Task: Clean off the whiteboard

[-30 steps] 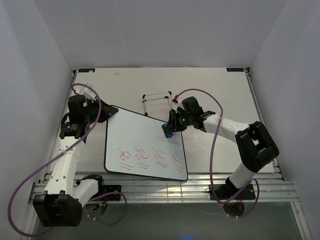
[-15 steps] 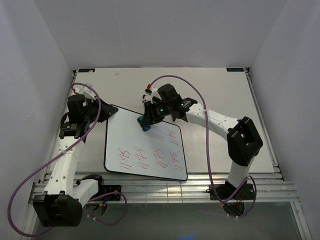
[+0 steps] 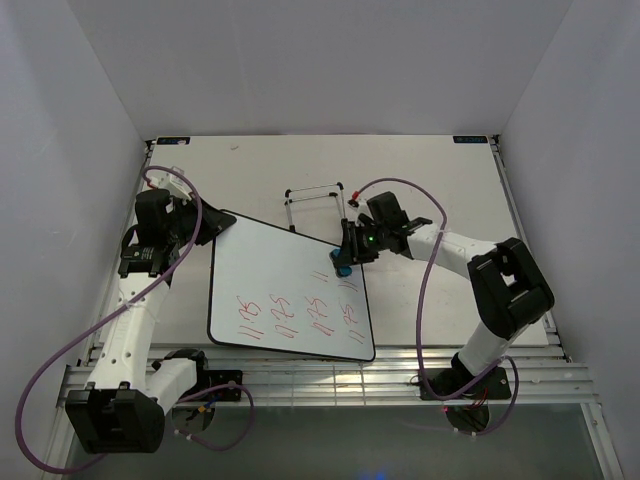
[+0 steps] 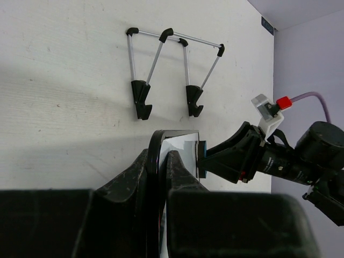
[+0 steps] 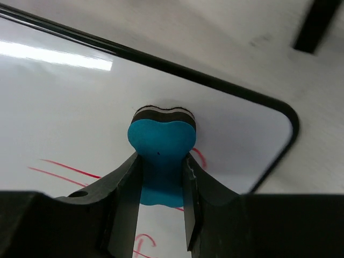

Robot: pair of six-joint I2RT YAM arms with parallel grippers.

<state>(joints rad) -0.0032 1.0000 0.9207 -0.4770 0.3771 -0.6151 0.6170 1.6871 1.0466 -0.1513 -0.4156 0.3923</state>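
Left fingers [image 4: 129,180] clamp the whiteboard [image 3: 275,280] edge, hiding its corner; right fingers [image 5: 122,185] pinch the blue eraser [image 5: 161,142] on it.

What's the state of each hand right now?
Left hand: closed, clamped on the whiteboard at its rim.
Right hand: closed, holding the blue eraser.

Blue eraser [image 5: 160,161] near a silver wire stand [image 4: 141,98]

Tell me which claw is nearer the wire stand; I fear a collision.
Right. The right claw, gripping the eraser, is just near-right of the wire stand; the left claw clamps the whiteboard's corner, farther to the stand's left.
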